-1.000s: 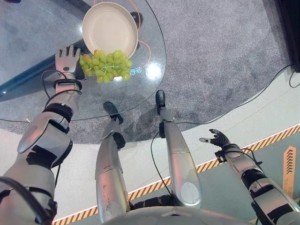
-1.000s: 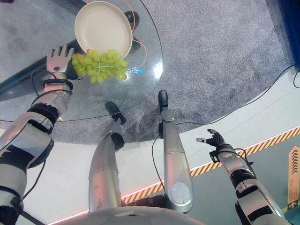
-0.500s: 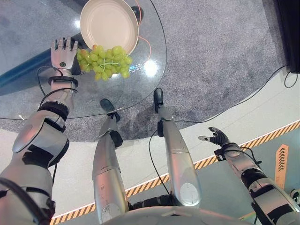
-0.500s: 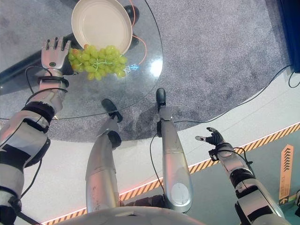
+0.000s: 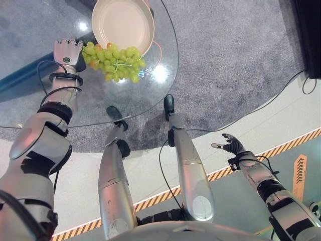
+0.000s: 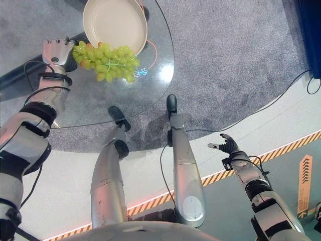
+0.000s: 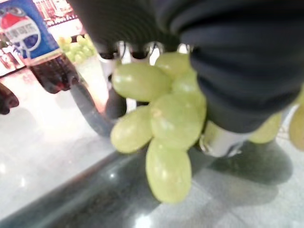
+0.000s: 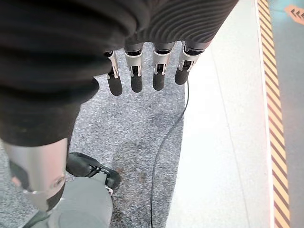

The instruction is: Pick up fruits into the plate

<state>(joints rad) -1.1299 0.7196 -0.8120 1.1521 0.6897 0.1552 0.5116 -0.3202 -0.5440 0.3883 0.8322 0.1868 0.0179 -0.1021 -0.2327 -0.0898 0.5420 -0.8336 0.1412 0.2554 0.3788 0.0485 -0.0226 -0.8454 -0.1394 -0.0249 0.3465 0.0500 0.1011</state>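
Observation:
A bunch of green grapes [image 5: 113, 57] is held at its left end by my left hand [image 5: 67, 50], whose fingers and thumb curl round it. In the left wrist view the grapes [image 7: 161, 123] bulge out between the fingers [image 7: 116, 102] and the thumb, over the glass. The bunch lies along the near rim of the empty cream plate [image 5: 123, 22] and just overlaps it. The plate stands near the right edge of the round glass table [image 5: 95, 103]. My right hand [image 5: 230, 145] hangs open low on the right, away from the table, with its fingers [image 8: 142, 71] straight.
The glass table's near edge curves in front of me, with grey carpet [image 5: 230, 60] beyond and to the right. A striped floor line [image 5: 281, 150] runs at lower right. A cola bottle [image 7: 35, 45] shows past the grapes in the left wrist view.
My left hand has closed on the grapes, up against the plate's near rim. The right hand has stayed where it was.

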